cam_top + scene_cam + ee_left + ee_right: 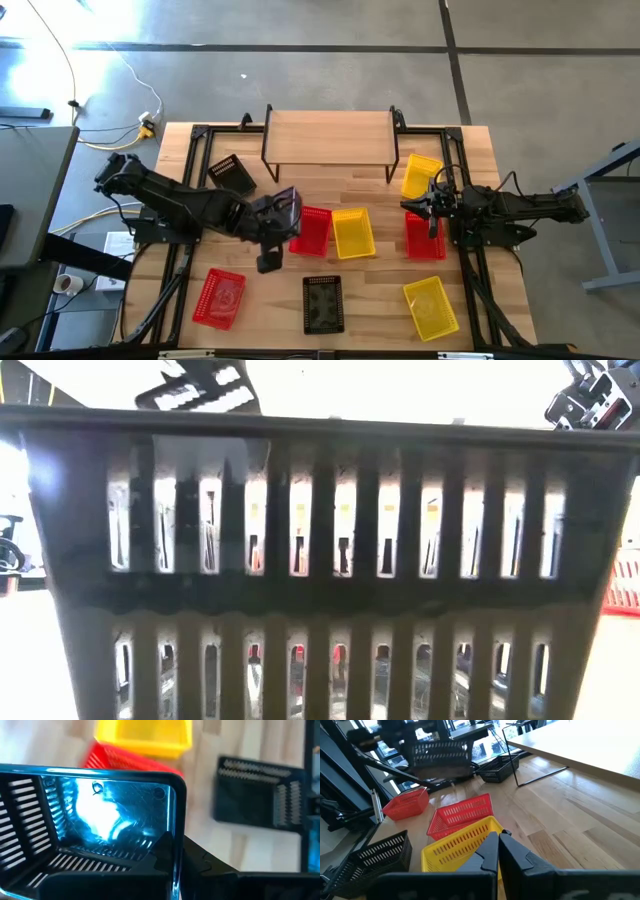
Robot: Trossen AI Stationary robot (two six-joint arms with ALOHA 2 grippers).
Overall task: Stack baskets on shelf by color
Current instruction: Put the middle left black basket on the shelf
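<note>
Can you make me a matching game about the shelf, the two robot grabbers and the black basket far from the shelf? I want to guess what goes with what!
Things:
1. shelf
2. left gripper
3. right gripper
4. far black basket

States:
A. shut, holding nothing
B. lies between a red basket and a yellow basket
C. top bare, no basket on it yet
D. grips a lifted black basket

Pairs: 1-C, 2-D, 3-A, 4-B

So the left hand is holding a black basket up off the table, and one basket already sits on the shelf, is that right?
Not quite. The left hand does hold a black basket, but the high view shows the shelf with no basket on it yet.
</note>
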